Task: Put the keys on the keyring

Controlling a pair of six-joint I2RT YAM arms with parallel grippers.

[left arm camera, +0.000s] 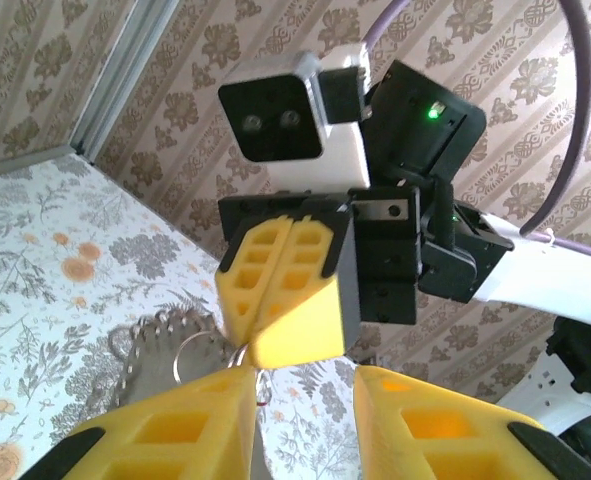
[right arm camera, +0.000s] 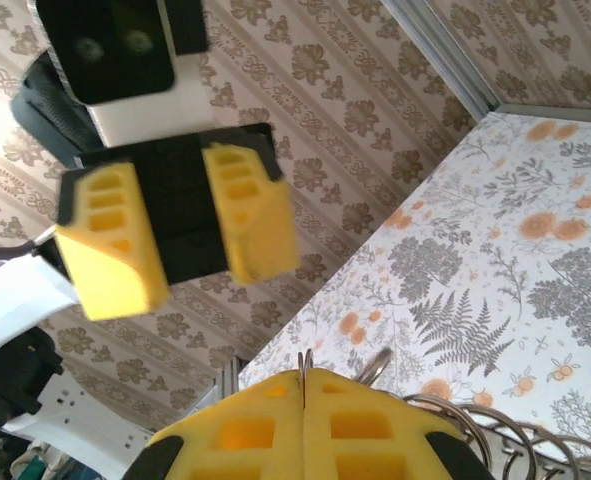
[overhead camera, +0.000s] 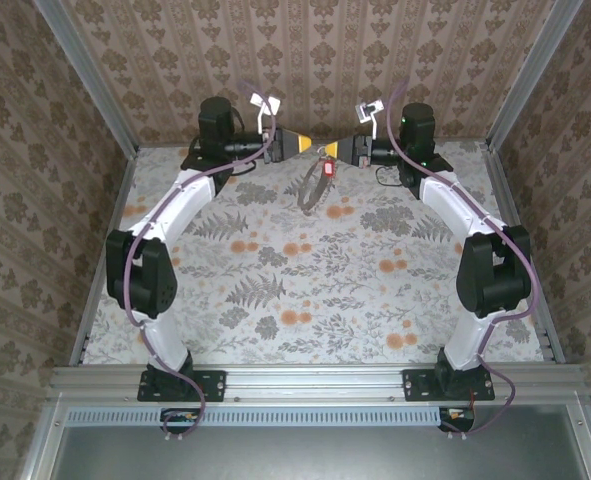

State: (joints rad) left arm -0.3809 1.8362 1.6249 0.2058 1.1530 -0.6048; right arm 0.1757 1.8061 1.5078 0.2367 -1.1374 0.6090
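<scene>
In the top view, the two claws are brought almost tip to tip at the upper centre of the frame, over the far part of the flowered bench (overhead camera: 275,300). The right claw (overhead camera: 328,150) is clenched on the keyring (overhead camera: 309,195), which is hung below its tips. A red-headed key (overhead camera: 327,168) is seen at the top of the hoop, just under that claw; whether it is threaded on cannot be told. The left claw (overhead camera: 302,143) is released, with nothing between its fingers. In the left wrist view, its yellow fingers (left arm camera: 175,430) are spread along the bottom edge, and the hoop's jagged fringe is shown at lower left, beneath the shut right claw. In the right wrist view, wire loops are seen at lower right.
</scene>
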